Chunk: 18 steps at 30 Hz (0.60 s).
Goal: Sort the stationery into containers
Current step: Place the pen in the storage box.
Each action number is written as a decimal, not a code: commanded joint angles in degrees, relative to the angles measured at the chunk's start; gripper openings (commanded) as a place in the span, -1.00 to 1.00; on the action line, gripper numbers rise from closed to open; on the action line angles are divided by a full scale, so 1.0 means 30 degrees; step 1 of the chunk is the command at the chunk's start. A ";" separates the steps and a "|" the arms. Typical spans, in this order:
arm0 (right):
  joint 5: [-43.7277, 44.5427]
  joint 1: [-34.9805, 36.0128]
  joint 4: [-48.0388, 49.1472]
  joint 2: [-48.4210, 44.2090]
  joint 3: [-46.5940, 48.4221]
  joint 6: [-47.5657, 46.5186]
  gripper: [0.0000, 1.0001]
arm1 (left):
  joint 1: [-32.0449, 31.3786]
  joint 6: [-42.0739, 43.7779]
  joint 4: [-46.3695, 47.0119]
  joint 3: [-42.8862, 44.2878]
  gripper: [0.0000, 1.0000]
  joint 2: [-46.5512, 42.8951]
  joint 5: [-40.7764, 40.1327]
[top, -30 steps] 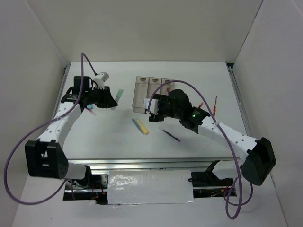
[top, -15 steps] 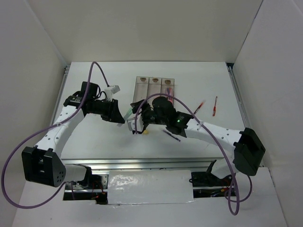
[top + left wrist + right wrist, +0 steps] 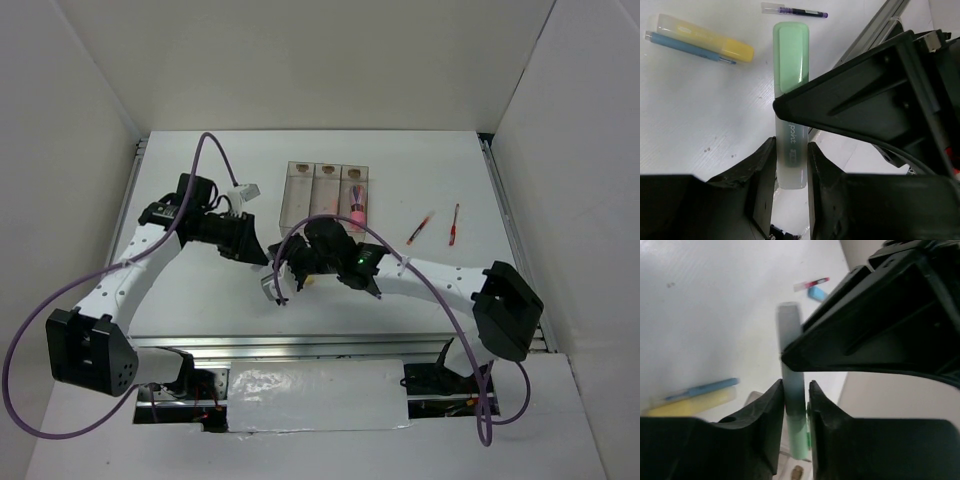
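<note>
A pale green highlighter [image 3: 791, 60] hangs above the table, held at both ends. My left gripper [image 3: 791, 150] is shut on its clear, printed end. My right gripper [image 3: 796, 390] is shut on its other part, its fingers pressed to both sides of the green highlighter [image 3: 799, 440]. In the top view the two grippers meet nose to nose at mid-table, left gripper [image 3: 252, 248] and right gripper [image 3: 290, 265], just in front of the containers [image 3: 299, 205]. A pink-and-purple marker [image 3: 357, 212] lies in the right bin.
A yellow highlighter [image 3: 705, 41] and a blue pen [image 3: 687, 46] lie side by side on the table under the grippers. A dark purple pen [image 3: 795, 10] lies beyond them. Two red pens [image 3: 420, 228] [image 3: 454, 224] lie right of the containers.
Both arms swung toward mid-table and met. The left brought the green highlighter over, and the right gripper, open a moment ago, has shut on it.
</note>
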 commanded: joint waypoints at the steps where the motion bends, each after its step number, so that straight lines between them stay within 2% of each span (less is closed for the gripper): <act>1: 0.0215 0.0088 -0.0480 0.0323 0.0860 -0.0675 -0.47 | -0.0091 -0.0339 0.0122 0.1091 -0.92 -0.0274 0.0759; 2: 0.0305 0.0088 -0.0541 0.0353 0.1006 -0.0442 -0.83 | -0.0091 -0.0368 0.0064 0.1179 -0.85 -0.0274 0.0642; 3: 0.0393 0.0059 -0.0541 0.0325 0.0979 -0.0266 -0.94 | -0.0062 -0.0311 0.0034 0.1412 -0.81 -0.0332 0.0496; 6: 0.0569 -0.0205 0.0131 -0.0347 0.0365 0.0730 -1.00 | -0.0033 -0.0367 0.0325 0.1706 -0.29 -0.0944 -0.0790; 7: 0.0772 -0.0321 0.0422 -0.0785 0.0189 0.0964 -1.00 | -0.0004 -0.0572 0.0936 0.1649 0.18 -0.1238 -0.1433; 9: 0.1095 -0.0760 0.0571 -0.1226 -0.0222 0.1900 -1.00 | 0.0143 -0.1127 0.1787 0.1445 0.98 -0.2321 -0.3629; 12: 0.2118 -0.1668 0.0892 -0.1668 -0.0165 0.4852 -1.00 | 0.0465 -0.1538 0.3808 0.1210 0.98 -0.3728 -0.7289; 14: 0.4077 -0.2282 0.0749 -0.1027 0.1177 0.9269 -1.00 | 0.0845 -0.1890 0.5682 0.0598 0.99 -0.4459 -1.0005; 15: 0.4984 -0.2489 -0.0064 -0.0501 0.1996 1.1143 -1.00 | 0.0904 -0.1979 0.6326 0.0420 0.99 -0.4580 -1.1154; 16: 0.6530 -0.2723 -0.0653 0.0809 0.4382 1.5686 -1.00 | 0.0934 -0.2125 0.6884 0.0273 0.99 -0.4581 -1.2384; 17: 0.7213 -0.3044 -0.2370 0.1721 0.5943 1.7965 -1.00 | 0.0992 -0.2707 0.7644 0.0126 0.99 -0.4320 -1.4717; 18: 0.7568 -0.3830 -0.5345 0.2659 0.7409 1.9960 -1.00 | 0.1080 -0.3060 0.8028 0.0038 0.99 -0.4114 -1.5030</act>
